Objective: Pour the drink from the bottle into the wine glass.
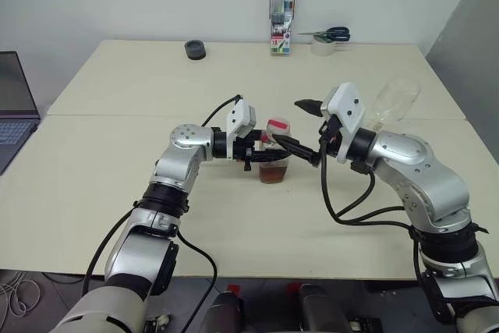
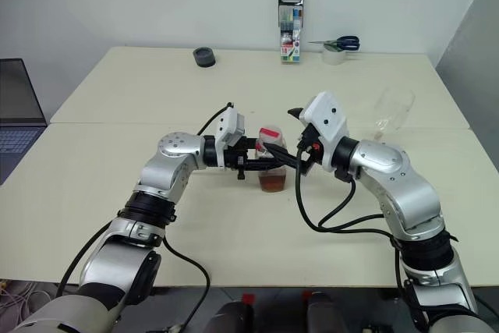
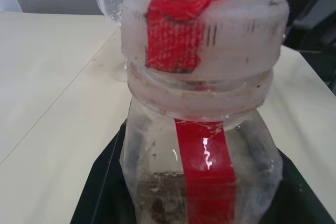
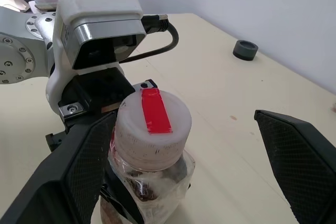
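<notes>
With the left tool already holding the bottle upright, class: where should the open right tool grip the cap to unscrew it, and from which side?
Grip the cap on its ribbed side wall, probably from the right side of the bottle. It is round and stands clear above the left tool, and the open right tool already straddles it.

Bottle (image 1: 274, 163) mid-table (image 1: 117, 185), wine glass (image 1: 394, 101) behind-right; roll (image 1: 195, 50), scissors (image 1: 326, 34) probably at far edge.

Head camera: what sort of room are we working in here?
Probably an office or lab workspace, not a kitchen or bar. Plain cream tables pushed together against a bare white wall, a laptop at the left edge, and stationery at the back: a pack of markers, scissors on a tape roll.
</notes>
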Motion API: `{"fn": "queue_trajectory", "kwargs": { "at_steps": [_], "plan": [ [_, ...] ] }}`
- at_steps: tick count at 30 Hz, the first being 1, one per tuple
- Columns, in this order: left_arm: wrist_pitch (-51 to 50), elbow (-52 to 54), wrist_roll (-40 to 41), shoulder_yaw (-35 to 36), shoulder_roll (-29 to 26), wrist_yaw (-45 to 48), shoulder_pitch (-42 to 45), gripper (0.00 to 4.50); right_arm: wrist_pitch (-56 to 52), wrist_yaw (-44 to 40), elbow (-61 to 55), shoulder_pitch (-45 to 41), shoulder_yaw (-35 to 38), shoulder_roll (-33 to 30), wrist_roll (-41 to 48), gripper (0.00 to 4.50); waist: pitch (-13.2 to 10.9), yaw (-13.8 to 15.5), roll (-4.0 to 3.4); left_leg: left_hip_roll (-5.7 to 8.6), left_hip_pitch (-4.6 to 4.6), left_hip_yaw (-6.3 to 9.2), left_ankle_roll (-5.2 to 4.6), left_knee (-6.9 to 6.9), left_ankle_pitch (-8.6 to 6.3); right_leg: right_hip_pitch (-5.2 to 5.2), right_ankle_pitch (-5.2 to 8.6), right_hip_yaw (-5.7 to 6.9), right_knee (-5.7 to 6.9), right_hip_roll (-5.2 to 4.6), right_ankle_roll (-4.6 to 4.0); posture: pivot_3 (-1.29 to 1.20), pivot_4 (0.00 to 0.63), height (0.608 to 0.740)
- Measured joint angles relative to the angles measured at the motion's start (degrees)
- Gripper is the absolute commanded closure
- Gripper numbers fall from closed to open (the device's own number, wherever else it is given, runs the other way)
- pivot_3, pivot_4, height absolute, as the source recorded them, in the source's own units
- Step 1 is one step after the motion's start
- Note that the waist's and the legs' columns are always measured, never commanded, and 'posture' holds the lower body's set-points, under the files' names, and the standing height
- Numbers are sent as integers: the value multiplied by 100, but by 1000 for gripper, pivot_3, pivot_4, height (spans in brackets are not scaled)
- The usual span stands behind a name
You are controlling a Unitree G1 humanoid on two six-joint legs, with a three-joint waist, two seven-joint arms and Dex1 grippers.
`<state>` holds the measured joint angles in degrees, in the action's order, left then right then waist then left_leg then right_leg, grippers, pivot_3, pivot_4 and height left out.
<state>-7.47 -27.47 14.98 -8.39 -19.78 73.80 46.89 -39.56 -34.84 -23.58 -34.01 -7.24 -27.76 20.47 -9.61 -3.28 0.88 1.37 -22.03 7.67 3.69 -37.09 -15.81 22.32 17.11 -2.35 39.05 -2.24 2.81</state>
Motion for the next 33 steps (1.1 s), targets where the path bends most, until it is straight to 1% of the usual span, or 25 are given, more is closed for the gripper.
{"fn": "queue_trajectory", "kwargs": {
  "at_steps": [33],
  "plan": [
    [4,0,0,0,-12,4,-7,2721,-35,-18,-53,107,45,-182,108,0,0,1,0,0,0,-2,0,0,0,0,0,0,0,0,0,0,150,740]
  ]
}}
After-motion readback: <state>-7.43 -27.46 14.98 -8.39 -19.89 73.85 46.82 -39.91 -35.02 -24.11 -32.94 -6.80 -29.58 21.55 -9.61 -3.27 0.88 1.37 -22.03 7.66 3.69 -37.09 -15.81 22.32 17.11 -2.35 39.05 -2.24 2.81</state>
